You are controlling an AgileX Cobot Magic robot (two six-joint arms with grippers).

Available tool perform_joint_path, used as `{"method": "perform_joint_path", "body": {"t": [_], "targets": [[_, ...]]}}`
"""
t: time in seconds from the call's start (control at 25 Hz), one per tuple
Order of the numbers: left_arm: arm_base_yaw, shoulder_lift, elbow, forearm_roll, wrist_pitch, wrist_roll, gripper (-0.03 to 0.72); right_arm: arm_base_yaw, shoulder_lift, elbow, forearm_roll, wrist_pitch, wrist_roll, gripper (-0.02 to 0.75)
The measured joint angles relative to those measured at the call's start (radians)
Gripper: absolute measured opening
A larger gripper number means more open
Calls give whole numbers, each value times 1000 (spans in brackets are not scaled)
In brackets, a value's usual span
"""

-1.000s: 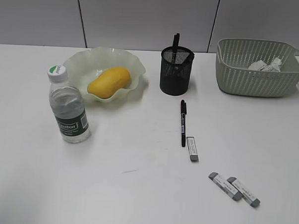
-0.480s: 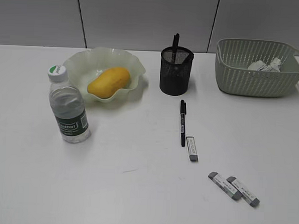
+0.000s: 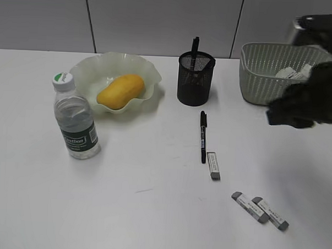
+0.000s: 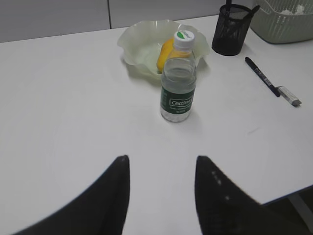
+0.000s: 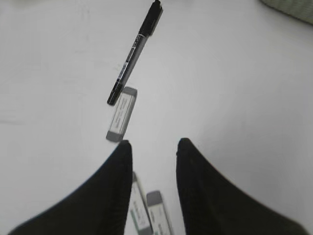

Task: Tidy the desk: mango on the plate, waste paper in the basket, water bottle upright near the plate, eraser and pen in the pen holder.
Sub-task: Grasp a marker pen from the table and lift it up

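The mango (image 3: pixel 121 90) lies in the pale green plate (image 3: pixel 85 71). The water bottle (image 3: pixel 75 118) stands upright in front of the plate; it also shows in the left wrist view (image 4: pixel 178 78). A black pen (image 3: pixel 203 136) lies on the desk (image 3: pixel 140 200) below the pen holder (image 3: pixel 194 79), with an eraser (image 3: pixel 213 165) at its tip. Two more erasers (image 3: pixel 260 209) lie at the front right. Waste paper (image 3: pixel 292 72) sits in the basket (image 3: pixel 267 79). My right gripper (image 5: pixel 154 143) is open above the erasers (image 5: pixel 146 215), blurred in the exterior view (image 3: pixel 307 103). My left gripper (image 4: pixel 161 159) is open and empty.
A pen stands in the pen holder. The pen (image 5: pixel 134 51) and single eraser (image 5: pixel 121 113) lie just ahead of my right gripper. A grey panelled wall runs behind the desk. The desk's edge (image 4: pixel 288 193) shows at the lower right of the left wrist view.
My right arm has come into the exterior view from the right, in front of the basket. Nothing on the desk has moved.
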Motion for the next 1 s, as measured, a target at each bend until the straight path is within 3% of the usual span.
{"method": "perform_joint_path", "body": {"t": [0.24,0.36,0.68,1.0], "targets": [[0,0,0,10,-3,1,323,0,490,-378,34,98,12,421],[0,0,0,10,-4,1,320,0,653,-543,42,207,76,456],[0,0,0,13,-5,1,310,63,863,-785,-89,300,222,432],[0,0,0,15,-5,1,300,94,936,-833,-154,245,261,398]]}}
